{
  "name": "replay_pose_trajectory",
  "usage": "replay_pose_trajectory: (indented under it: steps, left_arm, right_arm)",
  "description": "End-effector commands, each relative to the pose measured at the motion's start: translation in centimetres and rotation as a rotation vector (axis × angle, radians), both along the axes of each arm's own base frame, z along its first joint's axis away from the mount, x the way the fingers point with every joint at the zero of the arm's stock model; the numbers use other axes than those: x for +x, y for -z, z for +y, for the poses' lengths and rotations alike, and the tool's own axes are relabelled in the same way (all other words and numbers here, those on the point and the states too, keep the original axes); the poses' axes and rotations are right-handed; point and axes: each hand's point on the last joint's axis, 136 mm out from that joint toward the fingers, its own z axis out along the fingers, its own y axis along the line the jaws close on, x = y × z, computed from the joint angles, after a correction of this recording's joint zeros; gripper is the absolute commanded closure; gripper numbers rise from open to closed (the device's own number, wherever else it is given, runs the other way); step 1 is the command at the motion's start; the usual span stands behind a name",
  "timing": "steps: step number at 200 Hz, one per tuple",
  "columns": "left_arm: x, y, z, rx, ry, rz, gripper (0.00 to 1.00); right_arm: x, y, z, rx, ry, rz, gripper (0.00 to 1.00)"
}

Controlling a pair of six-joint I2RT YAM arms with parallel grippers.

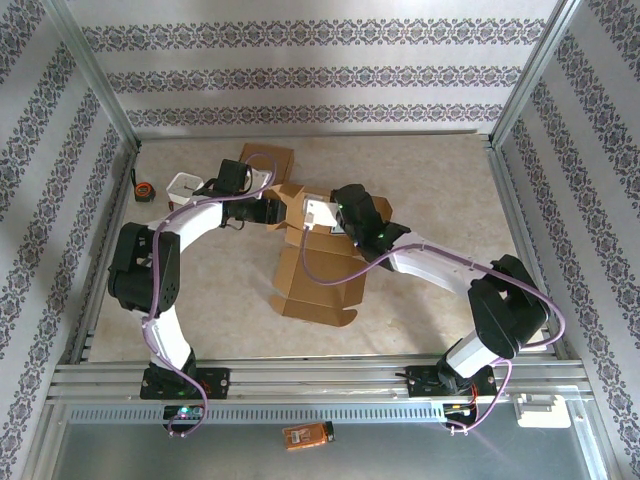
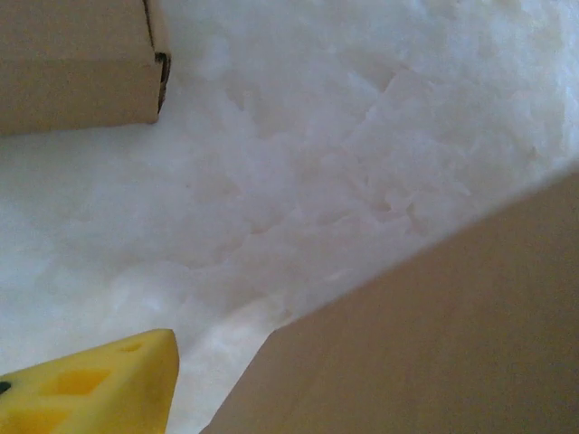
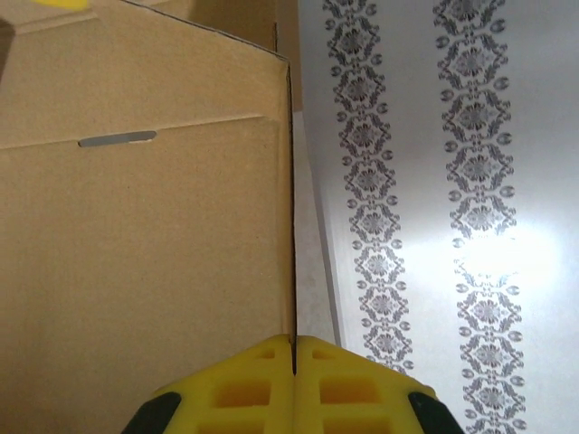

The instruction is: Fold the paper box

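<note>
From above, the brown corrugated-cardboard paper box (image 1: 318, 280) lies half-flat on the beige table (image 1: 440, 190), with the left gripper (image 1: 268, 212) and right gripper (image 1: 312, 212) at its far flaps.

Left wrist: one yellow finger (image 2: 99, 391) sits beside a panel. The jaws stand partly open.

Right wrist: the fingers press together, pinching a wall's thin edge.

The box looks light and stiff, and it would crease easily, so it is best gripped at flap edges.

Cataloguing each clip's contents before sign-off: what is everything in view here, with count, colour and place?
partly folded brown cardboard box: one, brown, centre of the table.
closed brown cardboard box: one, brown, far side of the table.
small white square tub: one, white, far left.
small black-and-orange object: one, left edge, beside the tub; too small to identify.
orange rectangular object: one, orange, in front of the table's near edge.
left claw: one, yellow, at the box's far end; partly open.
right claw: one, yellow, shut on a box panel's edge.
</note>
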Motion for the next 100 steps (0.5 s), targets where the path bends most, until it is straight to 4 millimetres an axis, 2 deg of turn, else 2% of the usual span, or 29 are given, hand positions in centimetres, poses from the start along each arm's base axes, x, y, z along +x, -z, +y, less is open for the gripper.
replay_pose_trajectory:
  steps: [1, 43, 70, 77, 87, 100]
  left_arm:
    - [1.2, -2.1, -0.6, -0.035, 0.037, -0.082, 0.51]
    - [-0.2, -1.5, -2.7, 0.022, 0.184, -0.145, 0.65]
    - [0.5, -1.2, -2.0, 0.1, 0.183, -0.186, 0.78]
    - [0.9, -1.1, -1.6, 0.141, 0.182, -0.206, 0.83]
    - [1.4, -1.3, -1.2, 0.187, 0.181, -0.234, 0.9]
    - [1.9, -1.8, -1.2, 0.208, 0.204, -0.271, 0.93]
  right_arm:
    - [-0.6, -0.8, 0.8, 0.012, -0.037, -0.016, 1.0]
    - [-1.0, -0.2, 1.2, 0.018, -0.052, 0.004, 1.0]
    - [-2.0, 0.6, 1.8, 0.009, -0.067, 0.025, 1.0]
    - [-2.7, 0.9, 2.0, 0.014, -0.083, 0.045, 1.0]
    - [-4.2, 1.0, 2.7, 0.051, -0.115, 0.098, 0.94]
    - [-6.9, 0.5, 3.7, 0.143, -0.178, 0.211, 0.88]
